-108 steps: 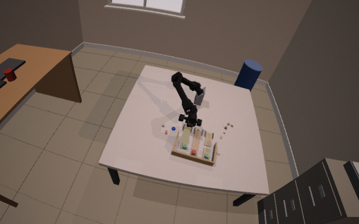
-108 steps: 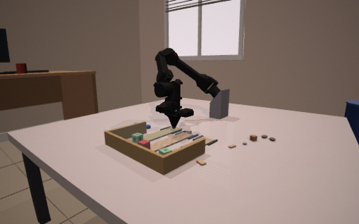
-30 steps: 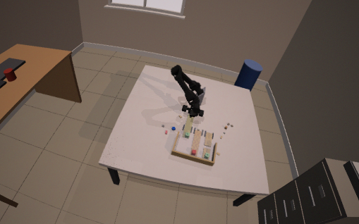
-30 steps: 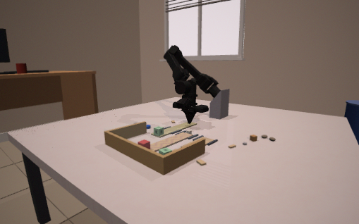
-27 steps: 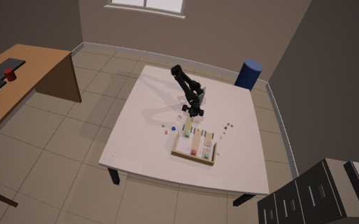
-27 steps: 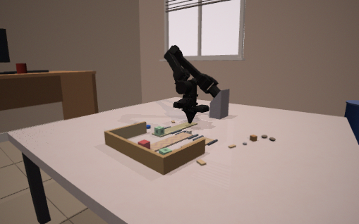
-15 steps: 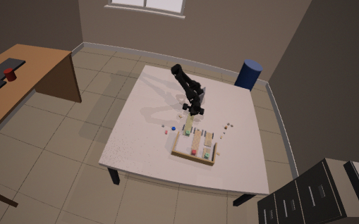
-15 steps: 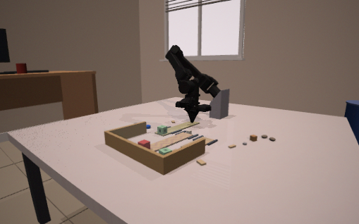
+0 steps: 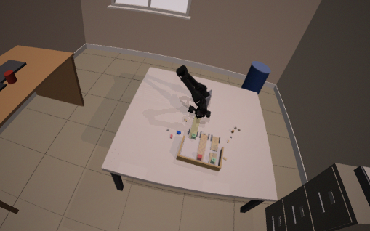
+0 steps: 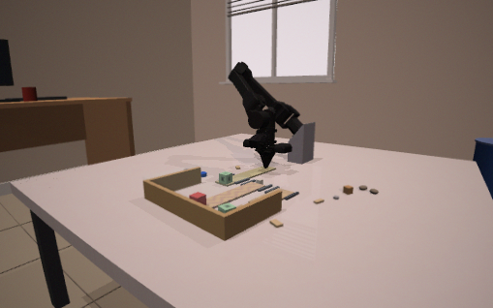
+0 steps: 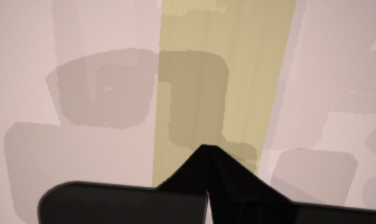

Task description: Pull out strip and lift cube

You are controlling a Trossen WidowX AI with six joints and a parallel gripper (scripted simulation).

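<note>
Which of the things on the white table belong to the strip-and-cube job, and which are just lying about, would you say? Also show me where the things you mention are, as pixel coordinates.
Belongs to the job:
- yellow strip [image 9: 195,125] [image 10: 254,174] [image 11: 220,90]
- green cube on its far end from the gripper [image 9: 198,117] [image 10: 265,167] [image 11: 208,153]
- patterned strip [image 9: 203,144] [image 10: 234,194]
- red cube [image 9: 200,157] [image 10: 198,198]
- wooden tray walls [image 9: 198,163] [image 10: 186,208]

Just lying about:
- blue piece [image 9: 179,132] [image 10: 203,174]
- orange-brown cube [image 10: 348,189]
</note>
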